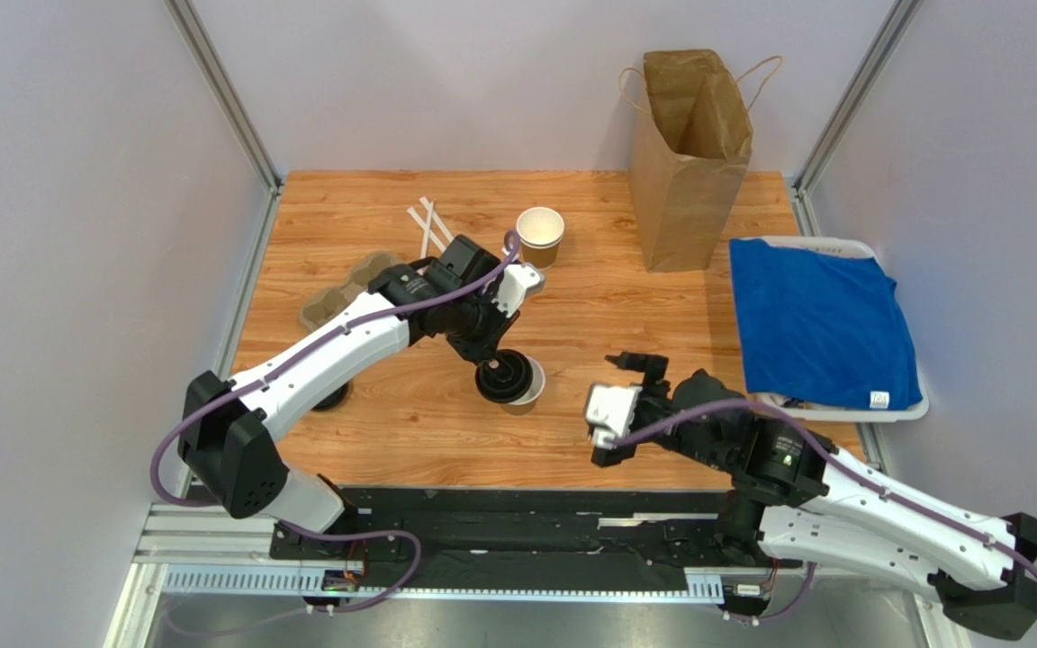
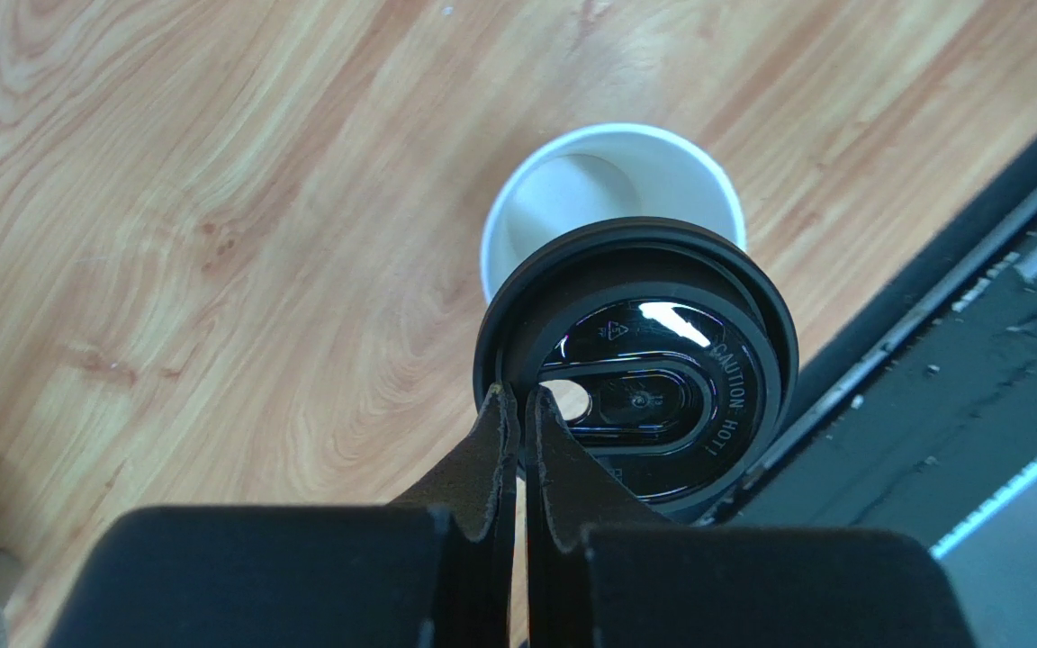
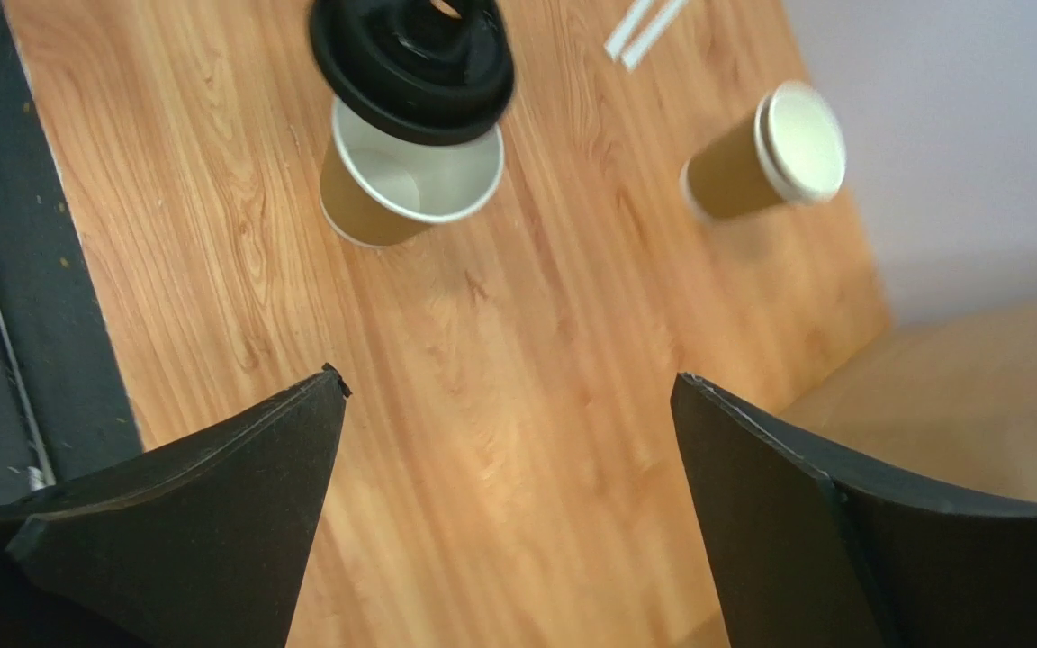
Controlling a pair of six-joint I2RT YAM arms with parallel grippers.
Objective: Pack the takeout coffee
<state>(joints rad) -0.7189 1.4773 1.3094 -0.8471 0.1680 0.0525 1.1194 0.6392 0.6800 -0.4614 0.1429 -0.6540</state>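
A small brown paper cup (image 1: 528,394), white inside, stands on the wooden table near the middle. My left gripper (image 1: 489,351) is shut on the rim of a round black plastic lid (image 1: 505,374) and holds it just over the cup, offset toward one side. Part of the cup's mouth stays uncovered. The left wrist view shows the lid (image 2: 646,378) pinched between my fingers (image 2: 490,446), with the cup (image 2: 592,189) beyond it. My right gripper (image 1: 626,392) is open and empty to the cup's right. Its view shows the lid (image 3: 409,54) and the cup (image 3: 396,189).
A second lidless brown cup (image 1: 539,234) stands farther back. An open brown paper bag (image 1: 688,155) stands at the back right. A pulp cup carrier (image 1: 344,292) and white straws (image 1: 427,224) lie at the left back. A blue cloth (image 1: 822,324) lies on a white tray (image 1: 876,249) at the right.
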